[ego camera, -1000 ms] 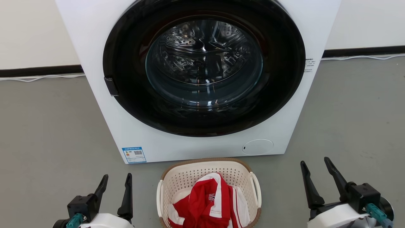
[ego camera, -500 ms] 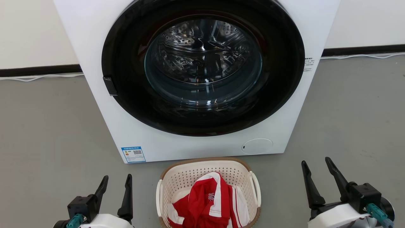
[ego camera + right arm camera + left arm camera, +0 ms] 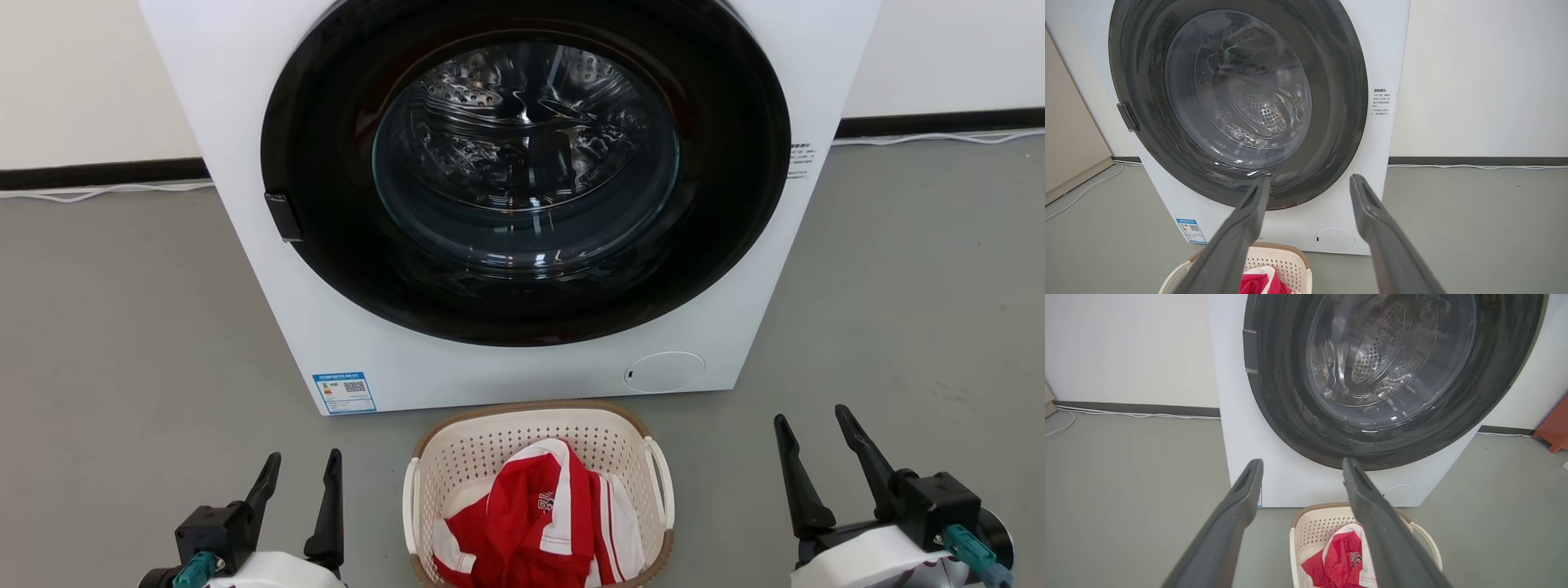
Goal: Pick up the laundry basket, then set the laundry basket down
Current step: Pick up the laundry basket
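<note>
Right now the basket (image 3: 490, 457) is sitting on the grey floor (image 3: 122, 327), just in front of the washer (image 3: 490, 380), with a red and white shirt (image 3: 522, 535) lying in it. The left gripper (image 3: 303, 457) is waiting on one side of the basket and the right gripper (image 3: 810, 415) on the other. Both are standing wide open and holding nothing, and neither is touching the basket. So I think the picking up is not yet starting; the robot is only getting ready. White loop handles (image 3: 408, 506) are sticking out at the basket's two sides. Next, I think, the grippers are going to need to come in and down to those handles, one each, and close on them. Both sides need to be going up together, or the basket may tip and the shirt slide out. The washer is close behind, so lifting straight up looks safest.
</note>
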Tool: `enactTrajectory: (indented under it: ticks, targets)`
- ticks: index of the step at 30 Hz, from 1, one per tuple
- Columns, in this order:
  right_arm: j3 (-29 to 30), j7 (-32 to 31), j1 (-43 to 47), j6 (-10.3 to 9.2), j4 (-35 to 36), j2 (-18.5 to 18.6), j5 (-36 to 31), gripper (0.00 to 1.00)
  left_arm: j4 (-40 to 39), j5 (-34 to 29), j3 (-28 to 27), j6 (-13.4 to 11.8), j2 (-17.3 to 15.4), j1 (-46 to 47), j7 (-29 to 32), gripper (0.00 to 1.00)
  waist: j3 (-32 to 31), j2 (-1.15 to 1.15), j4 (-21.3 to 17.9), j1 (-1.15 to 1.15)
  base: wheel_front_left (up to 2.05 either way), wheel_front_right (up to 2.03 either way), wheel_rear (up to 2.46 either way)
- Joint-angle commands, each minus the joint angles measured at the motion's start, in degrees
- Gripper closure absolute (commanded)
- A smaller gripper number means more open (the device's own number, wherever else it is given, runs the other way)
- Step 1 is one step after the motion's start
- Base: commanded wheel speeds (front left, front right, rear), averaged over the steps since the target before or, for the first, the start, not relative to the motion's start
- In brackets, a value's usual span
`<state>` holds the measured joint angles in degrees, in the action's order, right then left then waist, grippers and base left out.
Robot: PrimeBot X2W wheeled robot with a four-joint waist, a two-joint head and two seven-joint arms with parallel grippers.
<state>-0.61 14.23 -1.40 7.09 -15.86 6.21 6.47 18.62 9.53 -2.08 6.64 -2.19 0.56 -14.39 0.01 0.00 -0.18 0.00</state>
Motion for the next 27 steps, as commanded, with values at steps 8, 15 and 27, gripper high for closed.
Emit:
enactTrajectory:
  ticks: [8,15,27]
  targets:
    - [-1.31,0.77,-2.23,0.4,1.45,0.32,-0.4,0.0,-1.29,-0.08,-1.29,0.27,-0.68,2.84,-0.61,0.0,1.0,0.0,-0.21,0.0,0.0,0.0,0.0]
    - [0.05,0.77,-3.39,0.4,0.93,-0.35,-0.7,0.0,-0.56,0.2,-1.03,0.28,-0.68,4.49,-0.61,0.0,3.55,0.0,-0.2,0.0,0.0,0.0,0.0]
    - [1.49,0.77,-9.68,0.4,-6.85,-2.22,-2.43,0.0,6.42,1.88,1.14,0.19,-0.68,10.7,-0.61,0.0,10.81,0.0,0.61,0.0,0.0,0.0,0.0]
